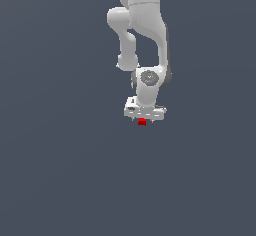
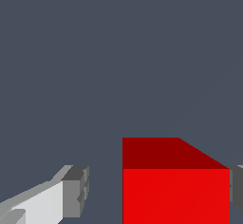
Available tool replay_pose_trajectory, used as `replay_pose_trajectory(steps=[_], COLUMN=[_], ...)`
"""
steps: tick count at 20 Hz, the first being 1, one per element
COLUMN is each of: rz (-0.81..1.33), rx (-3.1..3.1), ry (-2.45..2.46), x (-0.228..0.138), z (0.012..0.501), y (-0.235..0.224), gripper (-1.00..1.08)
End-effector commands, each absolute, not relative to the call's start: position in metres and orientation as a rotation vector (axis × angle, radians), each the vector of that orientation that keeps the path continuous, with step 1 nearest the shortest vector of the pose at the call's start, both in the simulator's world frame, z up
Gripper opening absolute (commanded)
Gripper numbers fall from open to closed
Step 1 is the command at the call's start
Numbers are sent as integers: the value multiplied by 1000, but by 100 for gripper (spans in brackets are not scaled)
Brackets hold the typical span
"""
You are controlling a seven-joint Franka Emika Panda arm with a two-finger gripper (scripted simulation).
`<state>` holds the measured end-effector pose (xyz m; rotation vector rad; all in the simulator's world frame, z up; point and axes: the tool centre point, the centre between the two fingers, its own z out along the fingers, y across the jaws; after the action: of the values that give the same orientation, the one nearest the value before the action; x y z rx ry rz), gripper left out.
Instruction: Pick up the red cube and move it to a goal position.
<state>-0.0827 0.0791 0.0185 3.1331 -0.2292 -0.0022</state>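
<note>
The red cube (image 1: 142, 122) is tiny and plain, and it sits on the dark grey floor directly under the white gripper (image 1: 144, 119). In the wrist view the cube (image 2: 175, 185) is large and lies between the two fingers. One grey fingertip (image 2: 77, 190) stands apart from the cube with a clear gap. The other fingertip (image 2: 237, 192) is right at the cube's opposite face, and I cannot tell whether it touches. The gripper (image 2: 157, 191) is open around the cube.
The white arm (image 1: 145, 30) comes down from the top of the exterior view. The floor (image 1: 60, 155) is a plain dark grey surface with nothing else showing on it.
</note>
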Motion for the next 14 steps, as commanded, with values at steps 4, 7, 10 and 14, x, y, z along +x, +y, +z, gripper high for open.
replay_pose_trajectory(steps=[4, 7, 10, 14], rz=[0, 0, 0, -1], rx=[3133, 3133, 3133, 3133], ry=[-230, -230, -230, -229], x=[-81, -81, -81, -82], z=[20, 20, 20, 21], y=[78, 78, 78, 78], gripper=[-100, -100, -100, -100])
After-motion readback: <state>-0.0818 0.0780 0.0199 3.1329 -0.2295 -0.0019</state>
